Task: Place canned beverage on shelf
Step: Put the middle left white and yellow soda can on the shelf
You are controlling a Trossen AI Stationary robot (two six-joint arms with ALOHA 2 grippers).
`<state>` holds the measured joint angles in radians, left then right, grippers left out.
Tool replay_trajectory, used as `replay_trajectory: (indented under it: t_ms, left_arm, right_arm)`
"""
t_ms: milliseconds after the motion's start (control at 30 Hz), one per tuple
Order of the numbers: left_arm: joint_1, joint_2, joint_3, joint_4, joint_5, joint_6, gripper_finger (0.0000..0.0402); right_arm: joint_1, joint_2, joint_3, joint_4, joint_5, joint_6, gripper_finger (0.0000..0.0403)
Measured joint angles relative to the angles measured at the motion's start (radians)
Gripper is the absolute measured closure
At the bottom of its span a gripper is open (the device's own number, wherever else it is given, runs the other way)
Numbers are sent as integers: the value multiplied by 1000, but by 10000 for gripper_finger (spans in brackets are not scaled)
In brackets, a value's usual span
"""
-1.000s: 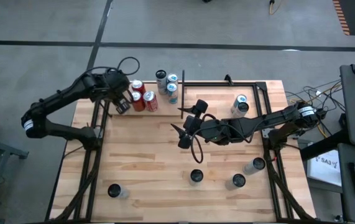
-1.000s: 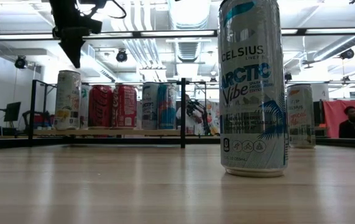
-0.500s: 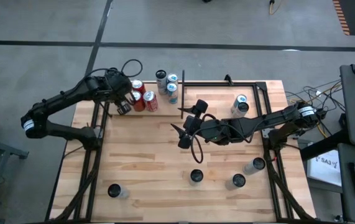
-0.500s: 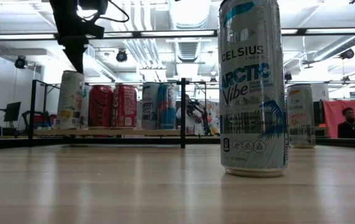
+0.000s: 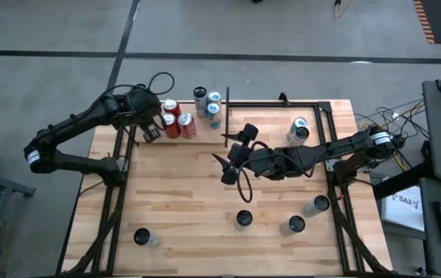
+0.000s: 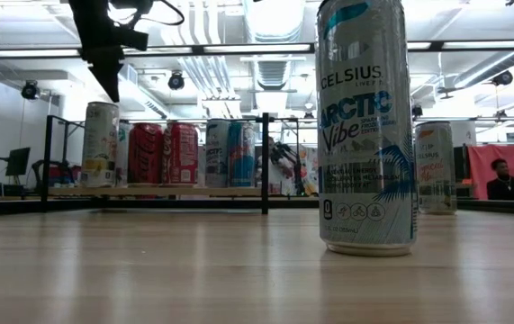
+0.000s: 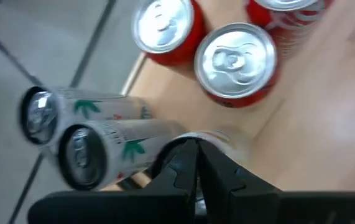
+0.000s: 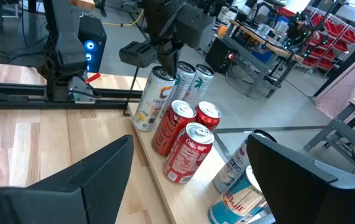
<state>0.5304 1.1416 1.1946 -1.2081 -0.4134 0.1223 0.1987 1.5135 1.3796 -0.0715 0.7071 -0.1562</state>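
Three pale cans stand upright at the left end of the shelf (image 6: 148, 191). Directly above one of them hangs the left pincer (image 6: 103, 56), clear of the lid, fingers pressed together, nothing held.

Change over the last second is small. Half a second back the pincer sat a touch lower and nearer the can, and the can looked slightly leaned. Now the pincer is back up and the can reads straight. Judgement: this can is delivered and has settled, so the left arm is free to leave.

To its right on the shelf are three red cans (image 6: 164, 154), then more pale and blue ones (image 6: 229, 153), up to the black upright rod (image 6: 265, 162).

Further right, over mid-tabletop, the right pincer (image 5: 228, 165) waits with fingers spread wide, gripping nothing. No movement from it in the last second.

Six cans are not yet shelved:
- one near the left front corner (image 5: 142, 236)
- one at front centre (image 5: 243, 219)
- two to the right front (image 5: 296, 225)
- two by the bare black frame (image 5: 299, 129)

Task therefore part done. Next pick is probably the right arm's.
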Motion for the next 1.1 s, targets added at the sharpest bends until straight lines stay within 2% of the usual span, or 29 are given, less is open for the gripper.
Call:
replay_trajectory:
  t_ms: [67,200,333,467,767,1100]
  left_arm:
    - [0,-1,10,-17,-42,-10,401]
    - [-2,-1,74,-128,-36,-24,401]
    - [-1,0,119,-265,97,-7,401]
    - [-2,-9,100,-276,221,36,401]
    - [-1,9,17,-254,115,37,402]
    - [0,14,15,-207,10,9,402]
  right_arm:
    - [0,0,0,-1,0,0,99]
    - [0,0,0,-4,0,-3,99]
    - [0,0,0,-5,0,-11,99]
    - [0,0,0,-21,0,-10,99]
    - [0,0,0,-60,0,-9,99]
    - [0,0,0,-59,0,-18,99]
